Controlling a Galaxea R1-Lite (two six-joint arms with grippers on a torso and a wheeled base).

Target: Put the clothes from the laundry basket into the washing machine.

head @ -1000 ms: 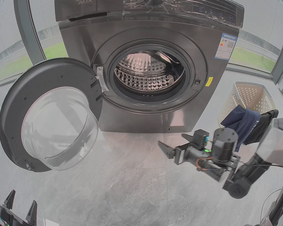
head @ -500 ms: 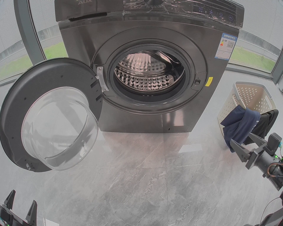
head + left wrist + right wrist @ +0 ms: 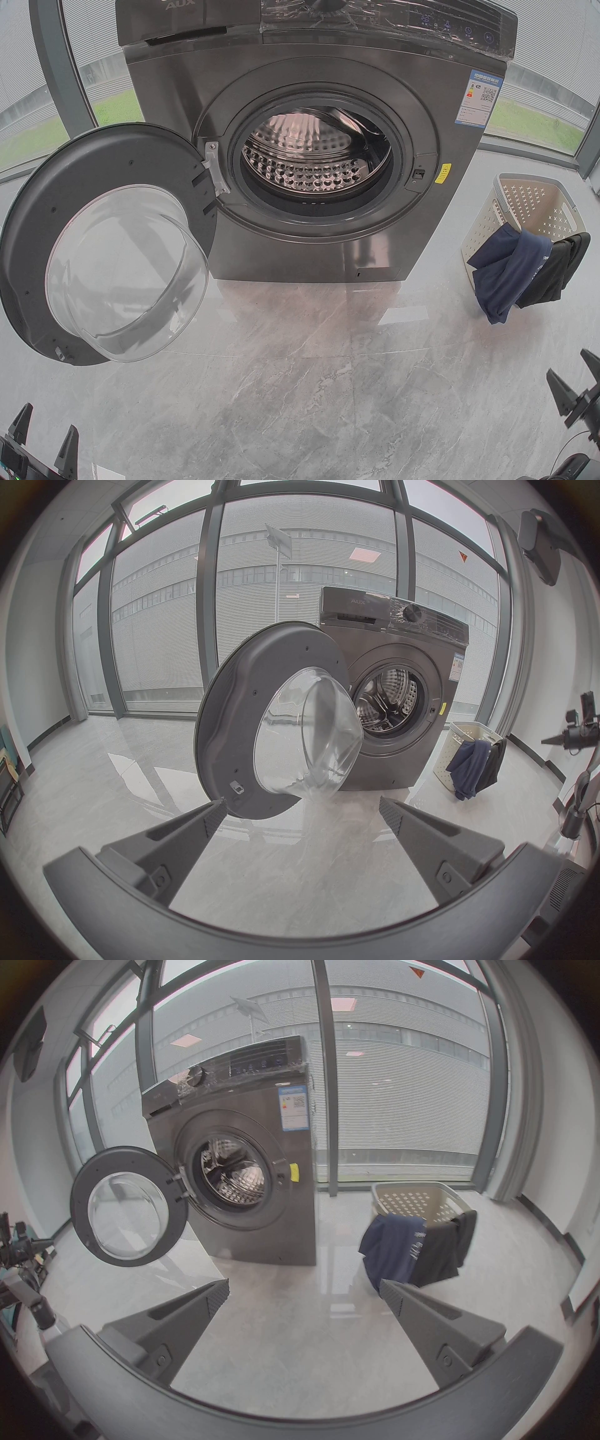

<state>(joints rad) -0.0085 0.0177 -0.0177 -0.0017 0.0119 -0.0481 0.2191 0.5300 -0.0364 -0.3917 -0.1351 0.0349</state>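
Blue garment [image 3: 507, 269] & black garment [image 3: 553, 272] noted draped over near rim of laundry basket [image 3: 537, 200], right of washing machine [image 3: 312, 156]. Judged light, limp. Best pinched at bunched hanging fold. Right gripper [image 3: 567, 365] & left gripper [image 3: 47, 428] spread apart, empty.

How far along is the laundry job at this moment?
Done: the washing machine door stands open, its drum looks empty. In hand: nothing; left gripper and right gripper are open, empty. Left: the navy garment and black garment hang over the laundry basket rim.
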